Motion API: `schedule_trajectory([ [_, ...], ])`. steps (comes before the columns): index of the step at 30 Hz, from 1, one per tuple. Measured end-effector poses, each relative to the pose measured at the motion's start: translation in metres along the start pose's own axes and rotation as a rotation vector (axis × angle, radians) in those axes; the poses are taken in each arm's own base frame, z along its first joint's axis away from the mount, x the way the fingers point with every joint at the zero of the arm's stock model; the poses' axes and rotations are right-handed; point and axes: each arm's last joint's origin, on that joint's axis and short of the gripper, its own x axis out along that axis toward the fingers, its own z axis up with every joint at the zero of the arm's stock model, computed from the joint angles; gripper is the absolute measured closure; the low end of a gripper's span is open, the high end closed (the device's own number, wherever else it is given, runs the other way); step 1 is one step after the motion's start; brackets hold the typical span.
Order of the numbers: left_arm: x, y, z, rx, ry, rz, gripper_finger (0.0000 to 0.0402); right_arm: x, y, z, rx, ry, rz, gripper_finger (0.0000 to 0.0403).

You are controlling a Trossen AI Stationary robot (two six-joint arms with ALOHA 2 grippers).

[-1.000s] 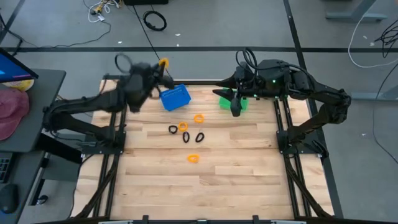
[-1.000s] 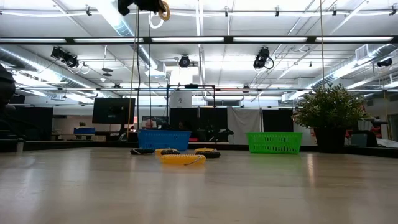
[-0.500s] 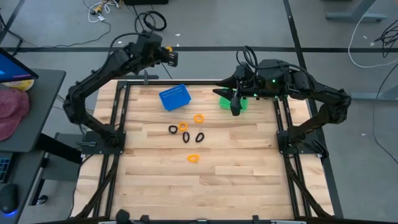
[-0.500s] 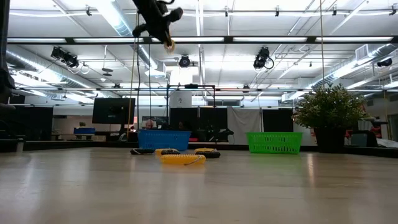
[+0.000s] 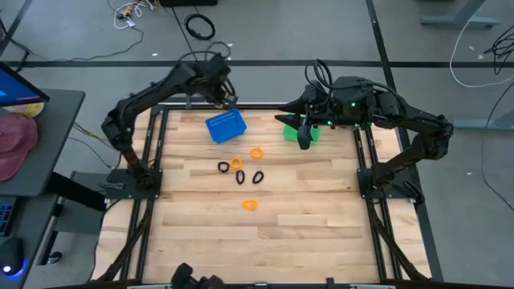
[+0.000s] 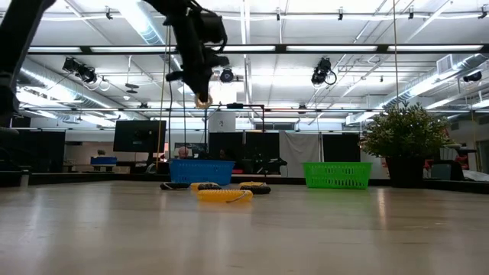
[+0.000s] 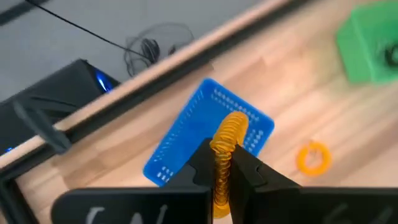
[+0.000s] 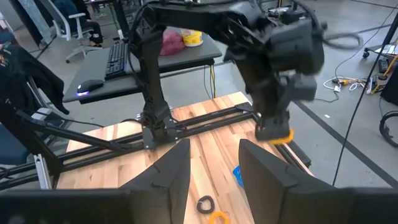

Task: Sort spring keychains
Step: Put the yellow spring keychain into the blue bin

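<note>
My left gripper point(image 7: 222, 157) is shut on an orange spring keychain point(image 7: 227, 132) and hovers high over the blue basket point(image 5: 226, 126), which stands near the table's far edge. The low view shows this gripper point(image 6: 200, 85) with the keychain point(image 6: 202, 100) well above the blue basket point(image 6: 202, 172). Several more keychains lie flat on the table's middle: orange ones point(image 5: 256, 152) point(image 5: 237, 162) point(image 5: 250, 204) and black ones point(image 5: 223, 167) point(image 5: 240, 177) point(image 5: 258, 177). My right gripper point(image 8: 214, 171) is open and waits beside the green basket point(image 5: 295, 131). My left gripper pinches the orange keychain's coil point(image 7: 219, 167) between its two fingers, coming from above and pointing down. The loop's free end point(image 7: 235, 124) sticks out past the fingertips. The keychain is lifted clear, in the air over the blue basket.
The green basket point(image 6: 337, 174) stands to the right of the blue one along the far edge. Black frame rails point(image 5: 152, 160) run along the table's left and right sides. The near half of the wooden table point(image 5: 257, 241) is bare.
My left arm has swung from the far-left corner toward the right and come down, its gripper now lower and over the blue basket. It has kept hold of the orange keychain throughout. The right arm and the keychains on the table have stayed put.
</note>
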Motion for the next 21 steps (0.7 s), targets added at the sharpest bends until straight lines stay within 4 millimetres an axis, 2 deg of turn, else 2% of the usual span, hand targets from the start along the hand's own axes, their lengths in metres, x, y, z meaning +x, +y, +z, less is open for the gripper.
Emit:
schedule_trajectory([
  [5,0.024,-0.006,0.001,0.07,0.076,-0.045,0.0385,0.0,0.0,0.0,-0.001,0.002,0.0,0.0266],
  [9,0.045,-0.006,-0.001,0.226,0.153,-0.062,0.0386,0.001,0.0,-0.001,-0.002,0.006,-0.001,0.0266],
  [13,0.07,-0.007,-0.005,0.354,0.244,-0.055,0.0386,0.007,0.001,-0.003,-0.005,0.021,-0.003,0.0266],
  [21,0.114,-0.008,-0.015,0.49,0.417,-0.053,0.0383,0.023,0.003,-0.008,-0.013,0.06,-0.009,0.0266],
])
